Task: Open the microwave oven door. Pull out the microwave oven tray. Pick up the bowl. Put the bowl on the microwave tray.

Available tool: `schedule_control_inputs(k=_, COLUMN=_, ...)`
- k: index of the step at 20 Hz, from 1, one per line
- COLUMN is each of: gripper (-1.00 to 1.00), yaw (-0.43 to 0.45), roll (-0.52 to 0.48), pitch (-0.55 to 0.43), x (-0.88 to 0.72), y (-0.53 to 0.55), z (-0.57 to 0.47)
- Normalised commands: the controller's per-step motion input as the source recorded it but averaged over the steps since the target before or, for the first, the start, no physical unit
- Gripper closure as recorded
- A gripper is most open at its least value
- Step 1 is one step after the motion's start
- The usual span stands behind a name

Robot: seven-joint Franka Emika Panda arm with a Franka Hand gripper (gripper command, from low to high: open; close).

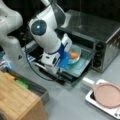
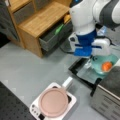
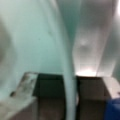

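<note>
My pincer is down at the front of the microwave oven, over the pulled-out microwave oven tray, and the bowl with its orange content sits right against my fingers in both front views. The microwave oven door already lies flat and open below the tray, toward a front view's bottom, so the first two steps look done. In the wrist view the bowl's pale teal rim runs upright through the middle of the frame, with what looks like one of my fingers to its left, so I judge that the rim sits between my fingers; whether they are clamped on it or have let go I cannot tell. The bowl appears to rest on or just above the tray, near the tray's edge closest to the oven mouth. The risks I see: if the bowl is not yet fully seated, releasing it could tip it and roll the orange thing out; if I lift away crooked, a finger could catch the rim and drag the bowl across the tray. The pink dish sits well apart, near the worktop's corner at a front view's bottom right.
</note>
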Motion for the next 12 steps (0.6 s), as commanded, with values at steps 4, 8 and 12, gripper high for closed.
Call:
schedule_control_inputs(k=4, gripper=1.00, yaw=-0.246, roll=-0.070, pitch=-0.204, x=-0.35, y=0.30, z=-0.10)
schedule_control_inputs(k=8, gripper=1.00, yaw=-0.265, roll=-0.177, pitch=-0.195, x=-0.37, y=0.35, z=-0.13)
schedule_control_inputs(k=12, gripper=-1.00, yaw=-0.186, roll=-0.233, pitch=-0.203, x=-0.38, y=0.30, z=-0.12)
